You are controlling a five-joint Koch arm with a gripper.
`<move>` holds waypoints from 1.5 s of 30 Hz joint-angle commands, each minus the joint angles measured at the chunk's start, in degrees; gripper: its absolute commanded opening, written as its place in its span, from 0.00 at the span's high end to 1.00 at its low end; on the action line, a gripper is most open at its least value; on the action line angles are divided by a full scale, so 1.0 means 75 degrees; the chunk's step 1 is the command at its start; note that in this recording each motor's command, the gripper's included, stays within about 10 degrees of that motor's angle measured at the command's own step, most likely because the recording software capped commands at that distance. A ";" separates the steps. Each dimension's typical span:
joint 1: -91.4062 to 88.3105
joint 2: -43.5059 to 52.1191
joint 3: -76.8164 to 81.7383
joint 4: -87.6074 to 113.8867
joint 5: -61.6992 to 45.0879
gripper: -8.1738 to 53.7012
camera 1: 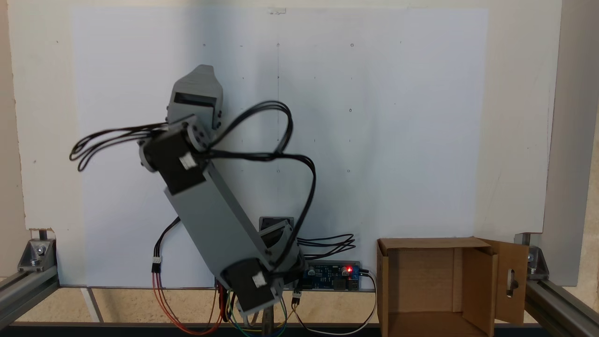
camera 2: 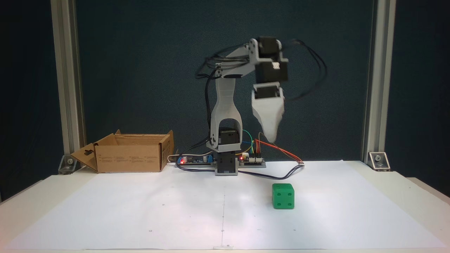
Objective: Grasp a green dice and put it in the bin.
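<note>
The green dice sits on the white paper, right of the arm's base in a fixed view, with pips showing on its front face. My gripper hangs well above it and slightly left, pointing down, blurred by motion. Its jaws merge into one tapering grey wedge, so I cannot make out a gap. From above, the gripper covers the spot where the dice lies. The bin is an open brown cardboard box left of the base, and it stands at the lower right seen from above, its slotted flap folded outward.
A circuit board with red lights and loose coloured wires lie around the arm's base. Aluminium frame posts stand at both back corners. White paper covers the table.
</note>
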 commanded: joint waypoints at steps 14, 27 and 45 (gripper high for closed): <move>-0.0914 -0.0855 -0.0469 -0.0211 0.0715 0.15; -0.0762 -0.0867 -0.0141 -0.0352 0.0691 0.16; -0.0703 -0.0879 0.1359 -0.1324 0.0691 0.16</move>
